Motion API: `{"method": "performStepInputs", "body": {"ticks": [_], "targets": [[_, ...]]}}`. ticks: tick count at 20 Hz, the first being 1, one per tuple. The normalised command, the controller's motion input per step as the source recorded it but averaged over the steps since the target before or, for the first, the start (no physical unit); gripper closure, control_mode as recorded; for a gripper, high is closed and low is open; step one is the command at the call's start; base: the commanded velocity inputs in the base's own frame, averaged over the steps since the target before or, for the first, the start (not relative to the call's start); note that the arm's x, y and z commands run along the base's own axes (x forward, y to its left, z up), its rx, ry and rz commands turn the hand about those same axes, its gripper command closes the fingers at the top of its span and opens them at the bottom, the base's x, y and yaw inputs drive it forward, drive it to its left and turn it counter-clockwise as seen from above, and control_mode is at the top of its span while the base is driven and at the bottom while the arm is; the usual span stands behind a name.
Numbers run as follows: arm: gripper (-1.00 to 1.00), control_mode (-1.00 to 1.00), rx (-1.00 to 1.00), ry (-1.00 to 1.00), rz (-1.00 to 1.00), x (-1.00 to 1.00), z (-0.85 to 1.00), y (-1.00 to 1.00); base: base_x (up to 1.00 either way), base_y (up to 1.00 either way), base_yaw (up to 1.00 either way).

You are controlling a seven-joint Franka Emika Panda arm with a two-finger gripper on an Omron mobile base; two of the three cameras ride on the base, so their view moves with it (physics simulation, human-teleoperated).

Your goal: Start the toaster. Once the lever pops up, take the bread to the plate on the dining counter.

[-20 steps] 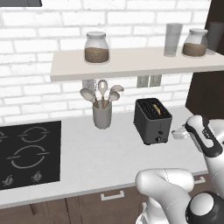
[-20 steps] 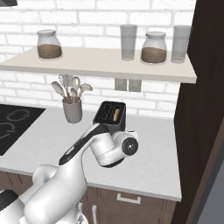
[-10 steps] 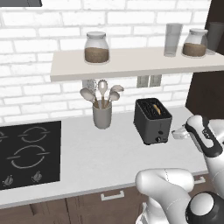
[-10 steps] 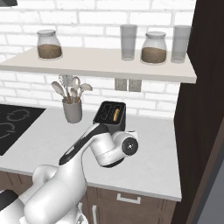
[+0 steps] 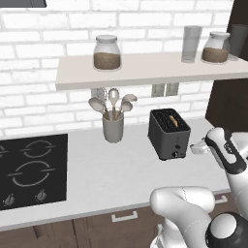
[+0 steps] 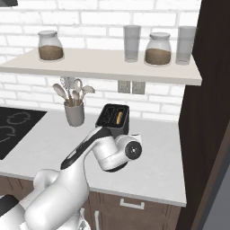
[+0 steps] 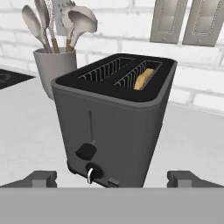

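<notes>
- Toaster [image 7: 114, 118], small and dark grey, stands on the grey worktop [image 5: 111, 174] near the white brick wall, its narrow end face turned toward the arm so lever and knob are within reach.
- Bread [image 7: 144, 78] sits deep in one of the two slots, a tan crust edge just peeking out (the other slot looks empty); one slice counted.
- Gripper [image 7: 111, 177] hovers just in front of the end face, claw spread wide and holding nothing, its two dark tips either side of the toaster's base.
- Lever [image 7: 86, 151] looks low in its vertical slot, with one round knob [image 7: 91, 171] just below; whether it is fully pressed is hard to tell.
- Judgement: the wide claw facing the lever suggests the starting step is in hand, or a wait for the pop-up.
- One grey utensil holder [image 5: 113, 127] stands beside the toaster, holding several spoons.
- Shelf [image 5: 145, 68] above carries two jars and two tall glasses; a black hob [image 5: 29, 169] lies well apart.
</notes>
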Motion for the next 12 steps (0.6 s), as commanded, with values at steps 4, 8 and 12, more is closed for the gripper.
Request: {"method": "performStepInputs", "body": {"ticks": [4, 8, 12], "targets": [[-1.0, -1.0, 0.0, -0.04, 0.0, 0.0, 0.0, 0.0, 0.0, 0.0, 0.0], [-1.0, -1.0, 0.0, -0.08, 0.0, 0.0, 0.0, 0.0, 0.0, 0.0, 0.0], [-1.0, -1.0, 0.0, -0.07, 0.0, 0.0, 0.0, 0.0, 0.0, 0.0, 0.0]]}}
